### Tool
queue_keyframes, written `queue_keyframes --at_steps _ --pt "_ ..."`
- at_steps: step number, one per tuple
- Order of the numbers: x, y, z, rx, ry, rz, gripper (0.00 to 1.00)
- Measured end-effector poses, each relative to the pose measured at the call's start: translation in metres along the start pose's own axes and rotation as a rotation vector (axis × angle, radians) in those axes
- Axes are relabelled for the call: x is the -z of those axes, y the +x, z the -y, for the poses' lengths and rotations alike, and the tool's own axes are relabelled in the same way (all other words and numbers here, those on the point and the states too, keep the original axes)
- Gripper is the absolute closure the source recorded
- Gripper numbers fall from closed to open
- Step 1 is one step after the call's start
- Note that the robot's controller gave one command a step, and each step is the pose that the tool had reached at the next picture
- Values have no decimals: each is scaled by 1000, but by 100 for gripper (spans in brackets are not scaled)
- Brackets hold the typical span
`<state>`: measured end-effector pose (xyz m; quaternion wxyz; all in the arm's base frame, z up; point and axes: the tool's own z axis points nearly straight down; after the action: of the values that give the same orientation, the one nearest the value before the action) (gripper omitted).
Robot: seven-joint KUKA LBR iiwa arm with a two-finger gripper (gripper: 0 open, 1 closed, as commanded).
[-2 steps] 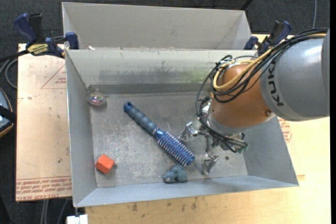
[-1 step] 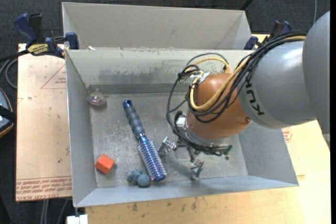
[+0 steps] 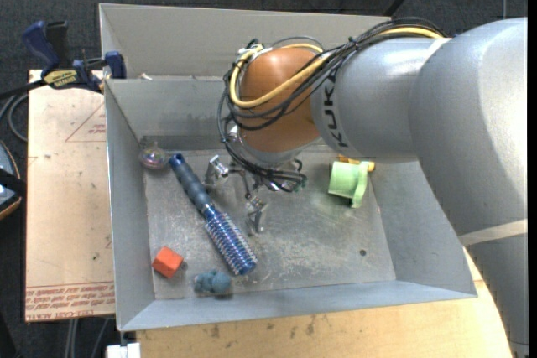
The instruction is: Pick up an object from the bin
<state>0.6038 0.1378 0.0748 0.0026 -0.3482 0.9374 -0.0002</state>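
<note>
My gripper (image 3: 237, 193) hangs low over the middle of the bin floor, under the arm's wrist. It is open, its two metal fingers spread apart with nothing between them. One fingertip (image 3: 256, 215) sits just right of a blue hairbrush (image 3: 210, 215), which lies diagonally from the upper left down to its bristled head at the lower middle. The other finger stands near the brush's handle. A light green plastic piece (image 3: 348, 180) lies to the right of the gripper, apart from it.
An orange-red block (image 3: 168, 262) lies at the bin's front left, with a small blue-grey lump (image 3: 214, 284) beside it near the front wall. A small clear pinkish ball (image 3: 153, 155) rests in the back left corner. The arm covers the bin's back right.
</note>
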Motion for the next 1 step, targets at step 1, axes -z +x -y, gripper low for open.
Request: queue_keyframes --at_steps 1 --pt "5 -61 -25 104 -1 5 0"
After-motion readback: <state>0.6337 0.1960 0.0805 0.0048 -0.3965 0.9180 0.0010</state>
